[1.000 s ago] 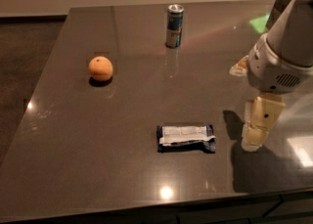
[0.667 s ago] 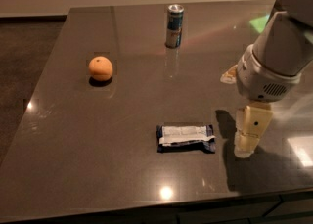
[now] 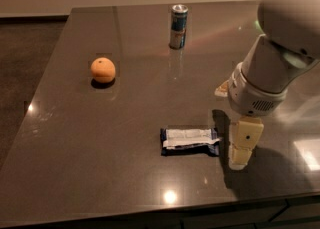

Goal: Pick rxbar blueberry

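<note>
The rxbar blueberry (image 3: pixel 190 140) lies flat on the dark table (image 3: pixel 125 138) near the front edge, a navy wrapper with a white label panel, long side left to right. My gripper (image 3: pixel 242 145) hangs from the white arm just right of the bar's right end, pointing down toward the table and close above it. It holds nothing that I can see.
An orange (image 3: pixel 103 70) sits at the left middle of the table. A blue-and-silver can (image 3: pixel 178 26) stands upright at the back. The table's front edge runs just below the bar and the gripper. The big white arm body (image 3: pixel 280 48) fills the right side.
The arm has moved left and forward, bringing the gripper closer to the right end of the bar. The bar, orange and can have not moved.
</note>
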You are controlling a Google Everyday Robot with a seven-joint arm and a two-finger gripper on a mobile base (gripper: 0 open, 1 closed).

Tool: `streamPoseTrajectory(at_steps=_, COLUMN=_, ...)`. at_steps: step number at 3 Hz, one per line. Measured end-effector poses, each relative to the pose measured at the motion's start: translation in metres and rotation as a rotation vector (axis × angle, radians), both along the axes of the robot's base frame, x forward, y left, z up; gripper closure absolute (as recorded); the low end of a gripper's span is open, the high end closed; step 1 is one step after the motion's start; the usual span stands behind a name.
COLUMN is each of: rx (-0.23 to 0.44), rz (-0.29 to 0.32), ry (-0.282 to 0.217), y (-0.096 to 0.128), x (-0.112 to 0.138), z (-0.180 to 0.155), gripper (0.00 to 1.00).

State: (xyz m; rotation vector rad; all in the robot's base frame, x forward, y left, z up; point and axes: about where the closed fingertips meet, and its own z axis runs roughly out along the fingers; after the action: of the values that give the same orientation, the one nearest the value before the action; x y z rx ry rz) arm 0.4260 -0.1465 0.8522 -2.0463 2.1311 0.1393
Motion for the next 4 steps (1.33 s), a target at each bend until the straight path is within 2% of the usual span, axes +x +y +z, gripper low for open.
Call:
streamPoseTrajectory(at_steps=2, rx=0.025, rz=0.041, ry=0.002, y=0.025, x=-0.001, z=-0.023, gripper=0.0)
streamPoseTrajectory(at_steps=3, rx=0.029, rz=0.062, ry=0.014, y=0.035, x=-0.004, z=-0.029, gripper=0.14)
streamPoseTrajectory(at_steps=4, rx=0.041, rz=0.079, ry=0.033, y=0.044, x=-0.006, z=-0.027, gripper=0.37)
